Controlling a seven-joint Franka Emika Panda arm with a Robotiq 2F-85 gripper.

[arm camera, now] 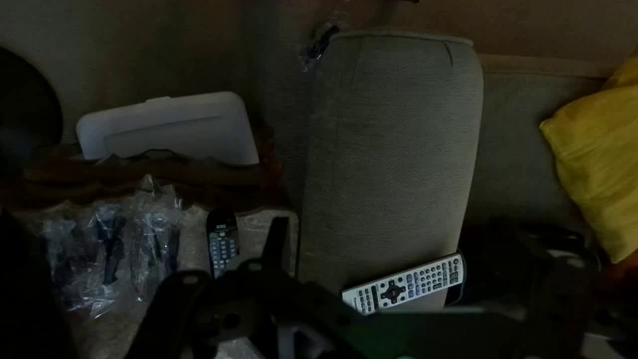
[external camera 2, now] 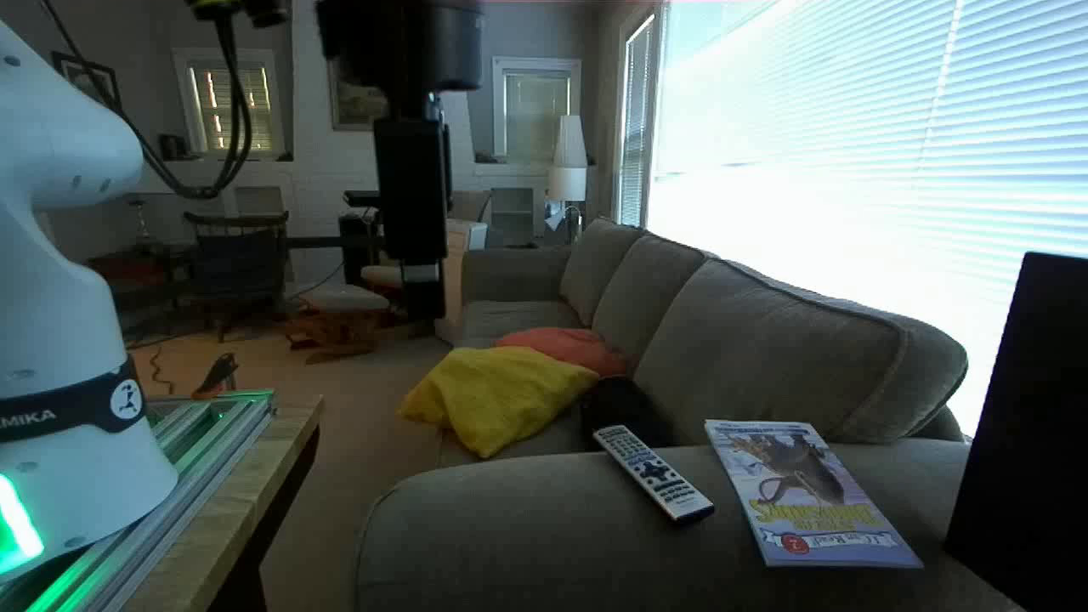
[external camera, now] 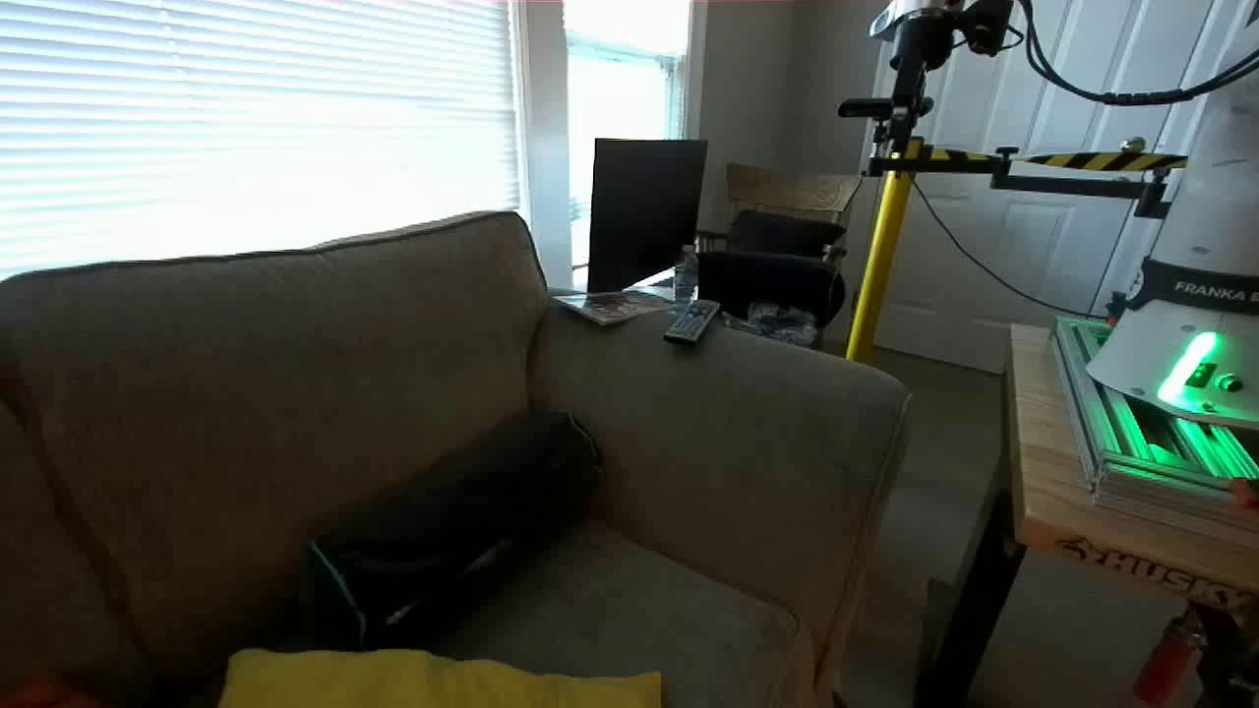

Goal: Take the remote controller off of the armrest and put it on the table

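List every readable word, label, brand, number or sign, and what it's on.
"FRANKA E", cut off: black base band
"MIKA", cut off, plus round logo: same band
"HUSKY": wooden table
"I Can Read", "2": booklet; title too blurred
Too small: lettering on remote controller, black remote

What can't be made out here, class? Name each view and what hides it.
Button labels on the remote controller: too small to read, all views.
Lower end of the black remote: wrist view, covered by the end effector.
Rest of the robot base: cut off by picture edges, both exterior views.
Items inside the clear plastic: wrist view, blurred by creases and dimness.
Outdoors behind the blinds: glare, both exterior views.
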